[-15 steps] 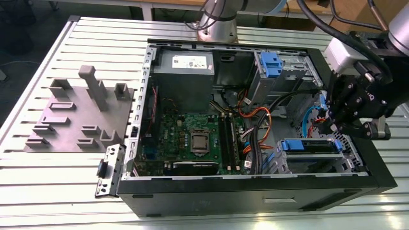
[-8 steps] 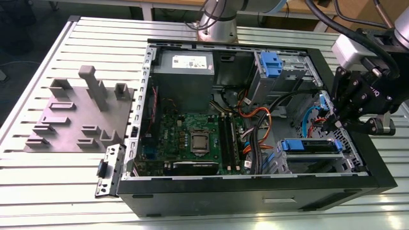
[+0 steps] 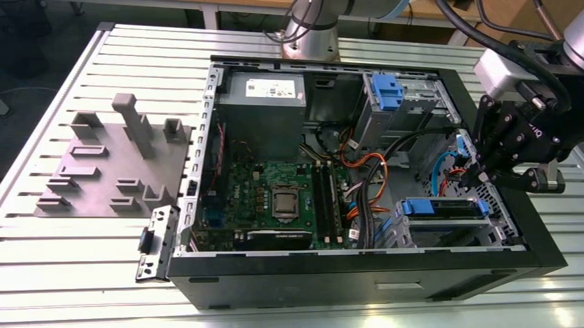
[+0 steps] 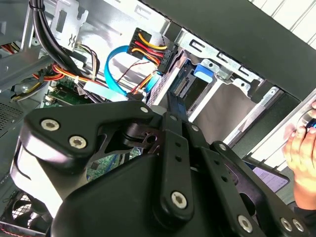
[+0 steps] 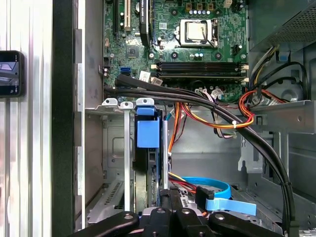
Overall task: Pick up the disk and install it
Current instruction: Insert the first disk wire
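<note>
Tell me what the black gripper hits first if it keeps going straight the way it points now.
Probably the silver hard drive with the blue plastic frame, seated on edge in the metal drive cage directly ahead of the gripper. Depth is unclear; contact may already exist.

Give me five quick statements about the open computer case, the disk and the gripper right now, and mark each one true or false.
1. The computer case lies on its side with its side panel off. True.
2. The disk, with its blue frame, sits in a drive bay inside the case. True.
3. The gripper hovers over the grey fixture plate on the table. False: it is at the case's edge on the exterior view's right, beside the disk's bay.
4. The processor socket on the motherboard is covered by a fan. False: the bare socket shows.
5. Orange and red cables run across the case interior in the first wrist view. True.
</note>
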Robot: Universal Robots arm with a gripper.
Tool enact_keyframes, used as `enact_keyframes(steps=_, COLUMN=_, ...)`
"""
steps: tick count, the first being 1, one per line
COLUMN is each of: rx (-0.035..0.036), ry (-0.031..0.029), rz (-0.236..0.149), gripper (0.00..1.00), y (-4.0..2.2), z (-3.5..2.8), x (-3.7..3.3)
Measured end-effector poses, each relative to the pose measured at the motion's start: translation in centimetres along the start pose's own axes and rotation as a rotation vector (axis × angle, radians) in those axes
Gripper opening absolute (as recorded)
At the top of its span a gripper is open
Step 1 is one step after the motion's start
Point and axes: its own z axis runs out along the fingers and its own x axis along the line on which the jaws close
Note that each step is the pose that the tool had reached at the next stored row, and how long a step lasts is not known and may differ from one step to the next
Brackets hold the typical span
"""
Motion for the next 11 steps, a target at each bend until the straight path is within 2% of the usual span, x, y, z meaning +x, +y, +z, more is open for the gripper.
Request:
enact_keyframes(steps=3, rx=-0.0003, ry=0.0001, rz=0.0, gripper=0.11, y=-0.13, z=0.0, x=0.01)
enact_keyframes(steps=7, rx=-0.0043, ry=0.0001, rz=0.0, gripper=0.11, y=-0.72, z=0.0, x=-0.12)
enact_keyframes(steps=11, rx=-0.0112, ry=0.0036, rz=0.0, gripper=0.11, y=-1.08, z=0.01, x=-1.02)
